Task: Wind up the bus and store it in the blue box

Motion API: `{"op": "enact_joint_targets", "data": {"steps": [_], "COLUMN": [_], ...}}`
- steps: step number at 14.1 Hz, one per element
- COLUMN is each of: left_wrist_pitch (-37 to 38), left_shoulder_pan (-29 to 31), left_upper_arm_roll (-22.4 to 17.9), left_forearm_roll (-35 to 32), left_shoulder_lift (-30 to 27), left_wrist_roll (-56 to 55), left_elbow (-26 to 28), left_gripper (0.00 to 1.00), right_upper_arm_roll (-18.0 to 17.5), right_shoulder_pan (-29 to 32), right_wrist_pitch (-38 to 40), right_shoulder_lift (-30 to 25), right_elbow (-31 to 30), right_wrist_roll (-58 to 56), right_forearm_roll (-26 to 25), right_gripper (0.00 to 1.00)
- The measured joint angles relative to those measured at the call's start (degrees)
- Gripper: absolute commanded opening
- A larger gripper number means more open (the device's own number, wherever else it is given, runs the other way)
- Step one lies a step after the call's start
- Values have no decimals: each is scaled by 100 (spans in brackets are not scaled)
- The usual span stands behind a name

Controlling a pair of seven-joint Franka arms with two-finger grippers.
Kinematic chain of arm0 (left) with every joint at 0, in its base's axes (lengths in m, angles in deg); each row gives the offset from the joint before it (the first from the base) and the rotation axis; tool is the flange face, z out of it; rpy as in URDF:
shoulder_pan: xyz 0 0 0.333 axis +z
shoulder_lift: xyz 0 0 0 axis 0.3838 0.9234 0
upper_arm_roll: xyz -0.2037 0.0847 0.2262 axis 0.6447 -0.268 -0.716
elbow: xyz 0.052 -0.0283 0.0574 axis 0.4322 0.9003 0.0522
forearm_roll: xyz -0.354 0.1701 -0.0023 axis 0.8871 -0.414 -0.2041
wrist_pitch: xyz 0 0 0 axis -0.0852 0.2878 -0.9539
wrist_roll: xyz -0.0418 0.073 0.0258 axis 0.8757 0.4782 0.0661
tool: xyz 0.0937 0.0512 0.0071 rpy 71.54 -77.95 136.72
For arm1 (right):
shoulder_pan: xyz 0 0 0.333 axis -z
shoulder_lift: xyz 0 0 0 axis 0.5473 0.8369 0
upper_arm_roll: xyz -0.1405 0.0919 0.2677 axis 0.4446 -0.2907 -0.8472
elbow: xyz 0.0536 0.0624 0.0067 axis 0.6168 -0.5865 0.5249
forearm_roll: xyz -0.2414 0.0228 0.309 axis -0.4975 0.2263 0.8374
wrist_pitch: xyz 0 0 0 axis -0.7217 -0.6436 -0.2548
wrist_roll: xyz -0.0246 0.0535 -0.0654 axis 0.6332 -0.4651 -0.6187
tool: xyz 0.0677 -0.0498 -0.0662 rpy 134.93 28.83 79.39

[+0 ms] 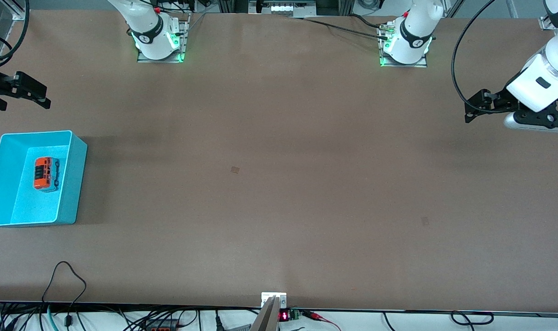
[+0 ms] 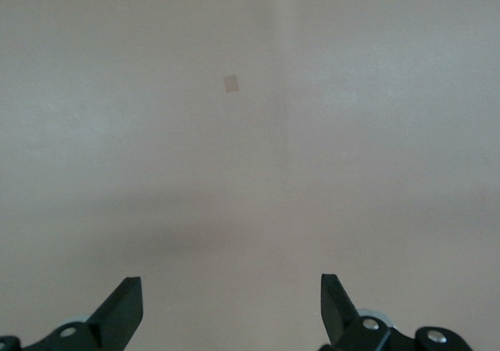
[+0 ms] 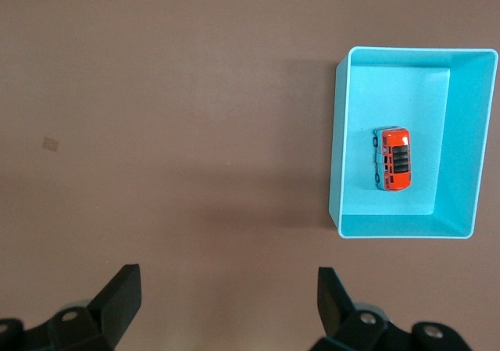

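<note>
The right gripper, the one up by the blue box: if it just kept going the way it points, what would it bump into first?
Probably just bare table. The right gripper is open, and the blue box with the bus inside sits off to one side of its line, though depth is hard to judge.

bus (image 3: 392, 159) lying in blue box (image 3: 472, 124), perhaps tilted, right gripper (image 3: 226, 304) jaws apart

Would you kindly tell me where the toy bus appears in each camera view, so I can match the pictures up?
Front view: the bus lies on the floor of the blue box, at the right arm's end of the table.
Left wrist view: not in it; only bare table and a small tape patch.
Right wrist view: the bus lies in the blue box.
Shared landmark: the blue box, seen in the front and right wrist views.
</note>
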Motion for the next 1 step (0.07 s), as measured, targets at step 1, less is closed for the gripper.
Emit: {"op": "enact_joint_targets", "data": {"steps": [1], "left_wrist_pitch": [0], "left_shoulder_pan": [-2], "left_upper_arm_roll": [1], "left_forearm_roll": [0], "left_shoulder_lift": [0], "left_wrist_roll": [-1], "left_elbow": [-1], "left_gripper": [100], "right_upper_arm_roll": [4], "right_shoulder_pan": [0], "right_wrist_pitch": [2], "right_shoulder_lift": [2], "right_elbow": [0], "right_wrist_roll": [3], "right_forearm_roll": [0], "right_gripper": [100]}}
